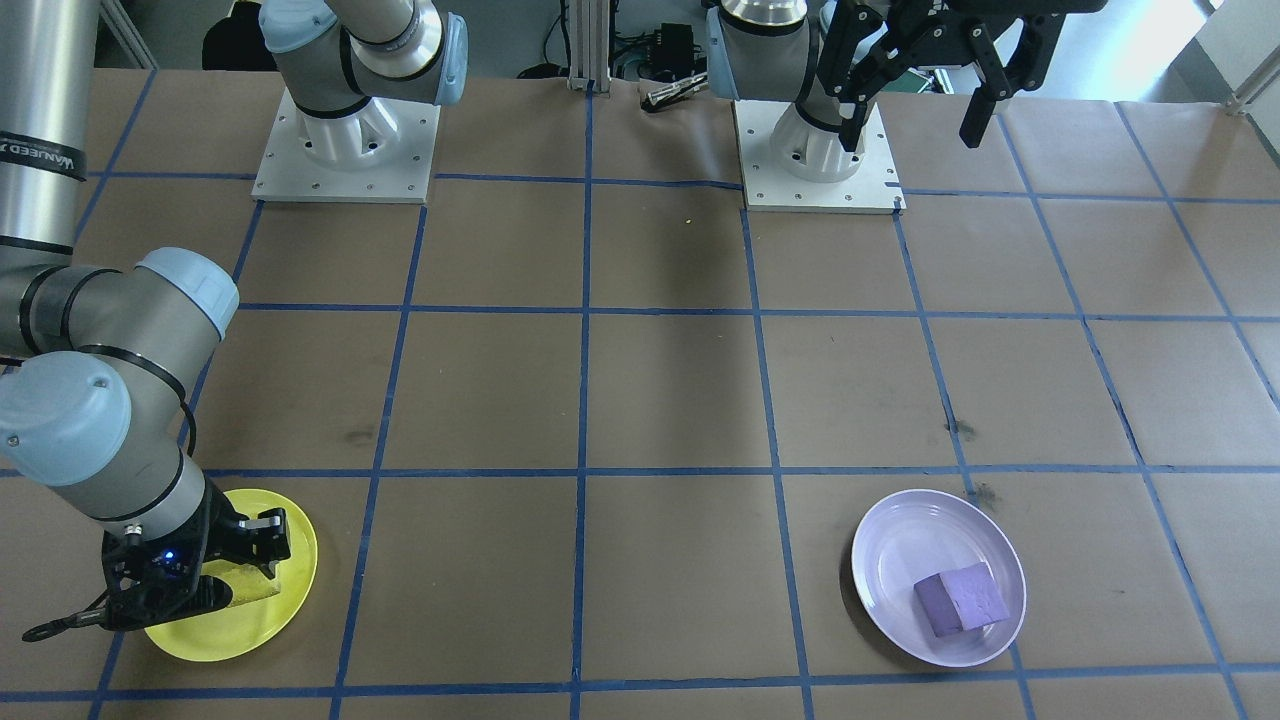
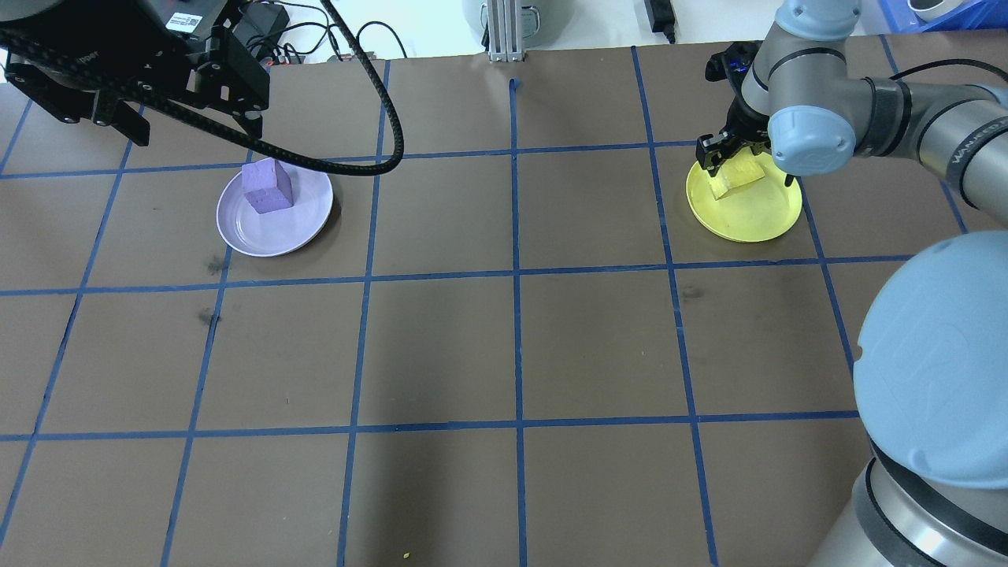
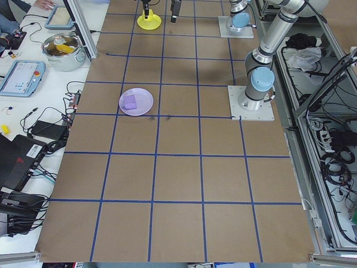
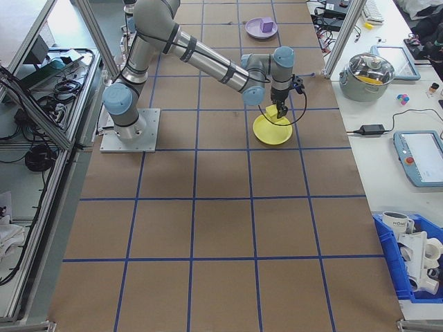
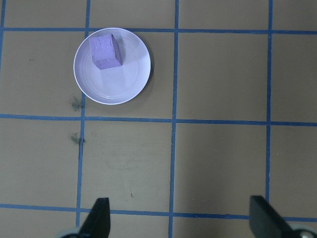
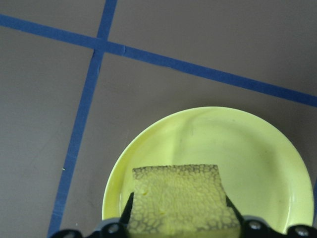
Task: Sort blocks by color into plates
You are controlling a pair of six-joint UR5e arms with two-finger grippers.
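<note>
The right gripper [image 2: 736, 161] is clenched on the yellow block [image 6: 181, 198], its fingers pressed against two opposite sides, and holds it low over the yellow plate [image 2: 748, 216] near the far right corner of the table [image 2: 504, 346]. From the wrist view the block sits over the plate's near part; whether its underside already touches the plate I cannot tell. The purple block [image 2: 268, 187] lies inside the lavender plate [image 2: 272, 232], toward that plate's far rim, in the far left part of the table. The left gripper [image 5: 181, 223] hangs well above the table with its fingers spread wide and nothing between them, looking down on that plate from a distance.

So one colour looks sorted, and the other seems a release away from done.

The block's pitted, crackled surface suggests foam: probably very light, a little springy, and rough enough that it should not slip from the pads. A hard squeeze could dent it, and a light piece like this may cling to a finger or bounce and roll when let go from a height, so setting it down flat before opening seems wise. The flat opposite faces, taken about mid-height, are the natural hold, as now. The plate looks smooth and shallow, and might slide on the paper cover if nudged at its rim.
</note>
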